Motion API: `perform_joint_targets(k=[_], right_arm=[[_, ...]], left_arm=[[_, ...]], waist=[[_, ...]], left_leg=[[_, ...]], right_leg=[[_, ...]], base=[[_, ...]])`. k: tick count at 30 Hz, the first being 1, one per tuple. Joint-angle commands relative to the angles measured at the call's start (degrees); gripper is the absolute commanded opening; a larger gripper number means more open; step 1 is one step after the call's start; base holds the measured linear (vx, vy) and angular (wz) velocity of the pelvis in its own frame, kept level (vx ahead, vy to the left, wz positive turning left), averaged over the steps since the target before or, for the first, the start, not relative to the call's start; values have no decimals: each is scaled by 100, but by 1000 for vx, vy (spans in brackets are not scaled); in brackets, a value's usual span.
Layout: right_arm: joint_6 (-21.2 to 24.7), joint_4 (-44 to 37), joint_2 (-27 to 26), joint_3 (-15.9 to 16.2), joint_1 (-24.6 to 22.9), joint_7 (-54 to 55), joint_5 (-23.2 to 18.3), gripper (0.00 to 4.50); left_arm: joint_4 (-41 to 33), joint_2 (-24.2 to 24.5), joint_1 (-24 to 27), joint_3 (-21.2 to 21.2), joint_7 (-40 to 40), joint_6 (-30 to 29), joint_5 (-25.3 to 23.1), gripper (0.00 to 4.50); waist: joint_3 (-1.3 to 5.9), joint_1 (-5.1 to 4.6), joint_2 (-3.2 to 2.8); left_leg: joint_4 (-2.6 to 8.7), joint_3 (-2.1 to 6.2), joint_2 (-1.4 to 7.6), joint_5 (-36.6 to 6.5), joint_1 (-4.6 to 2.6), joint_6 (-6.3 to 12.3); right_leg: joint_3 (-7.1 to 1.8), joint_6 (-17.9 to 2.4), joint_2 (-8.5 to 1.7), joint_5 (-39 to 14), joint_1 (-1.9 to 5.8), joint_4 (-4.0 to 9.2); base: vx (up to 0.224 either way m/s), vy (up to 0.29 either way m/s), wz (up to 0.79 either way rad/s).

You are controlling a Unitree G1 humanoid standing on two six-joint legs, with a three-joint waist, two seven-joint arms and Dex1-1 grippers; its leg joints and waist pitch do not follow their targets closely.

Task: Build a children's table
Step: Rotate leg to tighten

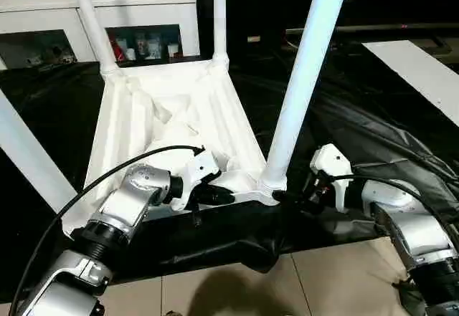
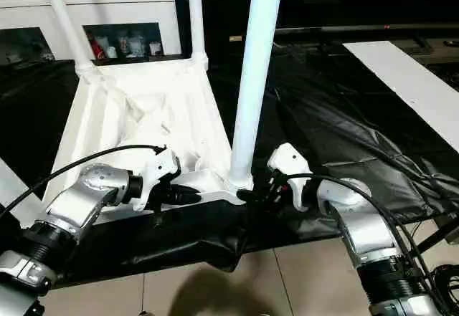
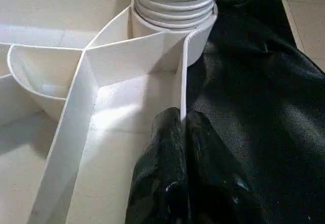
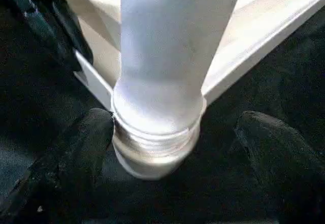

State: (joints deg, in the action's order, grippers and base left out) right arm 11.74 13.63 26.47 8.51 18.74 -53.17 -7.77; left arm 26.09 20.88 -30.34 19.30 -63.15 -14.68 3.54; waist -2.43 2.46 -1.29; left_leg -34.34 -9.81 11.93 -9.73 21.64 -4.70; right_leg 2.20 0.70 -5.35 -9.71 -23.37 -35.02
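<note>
— How are the grippers set?

— The left gripper [image 1: 228, 195] is seen with its two glossy black fingers [image 3: 167, 183] pressed together, pinched on the thin near rim of the tabletop [image 1: 172, 126]. The right gripper [image 4: 170, 148] is held wide apart, one finger [image 4: 71, 158] on each side of the near leg [image 1: 305, 72] at its threaded base; no grip is seen there.

— And where is the table placed?

— It is laid upside down on crinkled black plastic sheeting [image 2: 344, 130], with smooth tapered tube legs standing up from round corner sockets. The ribbed underside is crossed by thin white walls.

— What is cut off or obscured?

— The leg tops are cut off by the frame. The far leg [image 1: 219, 15] is partly lost against a white cabinet [image 1: 43, 1]. The right fingertips are blurred.
</note>
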Motion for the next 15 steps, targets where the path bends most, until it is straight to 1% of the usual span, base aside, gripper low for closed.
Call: perform_joint_targets(k=[1, 3, 4, 6, 12, 15], right_arm=[[-88, 53, -35, -64, 150, -66, -115, 431], [-162, 163, -66, -16, 214, -133, -101, 431], [-234, 290, -90, 69, 292, -278, -125, 431], [-248, 360, -117, 92, 337, -356, -155, 431], [-369, 755, -148, 146, 552, -462, -43, 431], [-439, 916, -149, 159, 623, -508, -25, 431]], left_arm=[[-76, -73, 76, 52, -45, -22, 38, 8], [-109, -69, 93, 47, -43, -40, 42, 8], [-128, -64, 105, 29, -31, -52, 44, 8], [-157, -52, 118, 30, -39, -71, 44, 8], [-202, -11, 154, 21, -49, -103, 35, 8], [-190, 13, 151, 13, -60, -97, 27, 8]], waist=[[348, -7, 94], [344, -3, 95], [350, -4, 94], [343, -6, 95], [356, -11, 89], [345, -14, 92]], left_leg=[[421, -36, 25, -1629, -42, 231], [425, -35, 34, -1628, -49, 237], [424, -33, 35, -1610, -44, 241], [422, -39, 36, -1624, -46, 251], [417, -42, 32, -1519, -41, 258], [423, -41, 33, -1542, -36, 260]], right_leg=[[-110, -1094, -138, -1757, 245, 468], [-109, -1106, -138, -1738, 242, 461], [-109, -1121, -141, -1700, 250, 451], [-110, -1142, -141, -1697, 242, 456], [-109, -1200, -142, -1568, 250, 440], [-109, -1197, -139, -1595, 253, 445]], base=[[0, 0, 0], [0, 0, 0], [0, 0, 0], [0, 0, 0], [0, 0, 0], [0, 0, 0]])
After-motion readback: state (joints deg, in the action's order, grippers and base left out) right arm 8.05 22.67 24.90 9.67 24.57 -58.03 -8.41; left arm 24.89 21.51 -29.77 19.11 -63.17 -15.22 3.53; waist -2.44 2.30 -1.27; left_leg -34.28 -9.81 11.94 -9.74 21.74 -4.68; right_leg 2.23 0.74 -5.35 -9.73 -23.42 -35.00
